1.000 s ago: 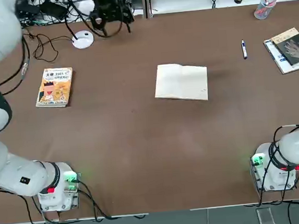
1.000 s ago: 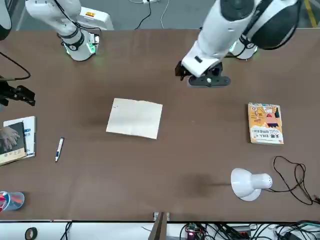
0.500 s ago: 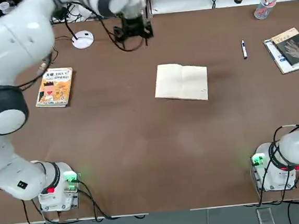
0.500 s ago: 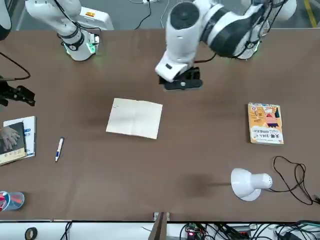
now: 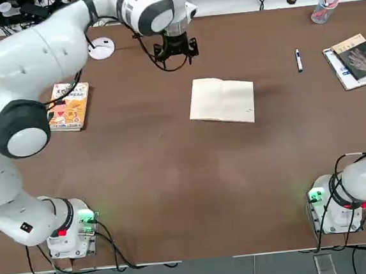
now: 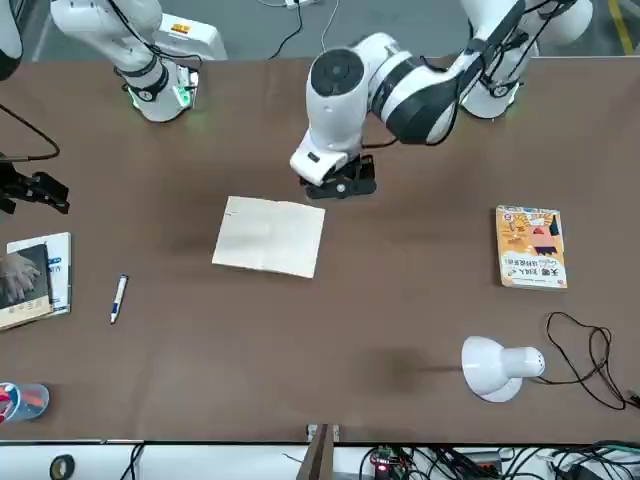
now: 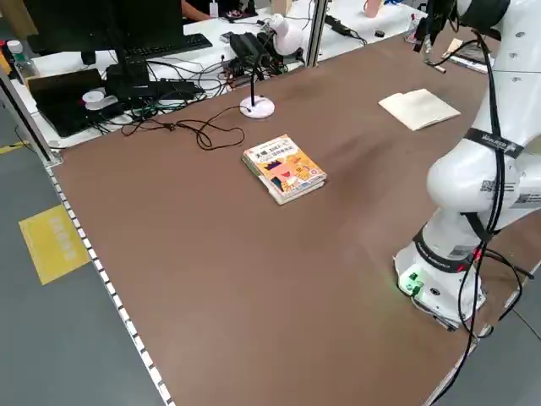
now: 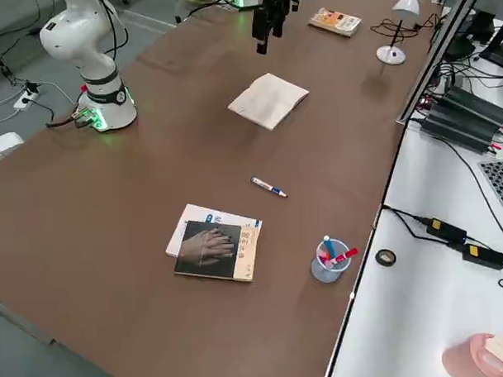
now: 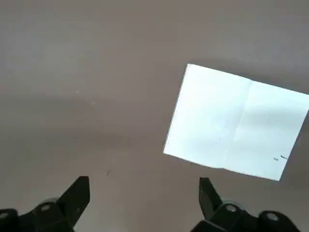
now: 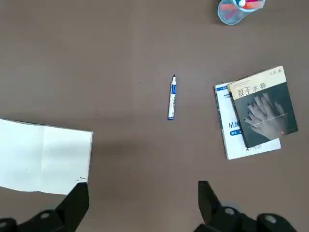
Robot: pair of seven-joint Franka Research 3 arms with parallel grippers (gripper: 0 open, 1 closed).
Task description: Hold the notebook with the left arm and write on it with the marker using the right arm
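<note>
While the left arm [image 5: 54, 52] extends over the table [image 5: 188, 194], its left gripper [image 9: 145, 186] is positioned above it, left of the notebook, with fingers apart. The right gripper [image 10: 144, 186] is raised to the right of the notebook, fingers apart. The notebook [image 5: 221, 100] lies open and flat on the table. The orange book [image 5: 70, 111] lies left of the notebook; the dark book [image 5: 359, 57] lies well right of it. The marker [image 5: 299, 61] lies right of the notebook, between it and the dark book.
</note>
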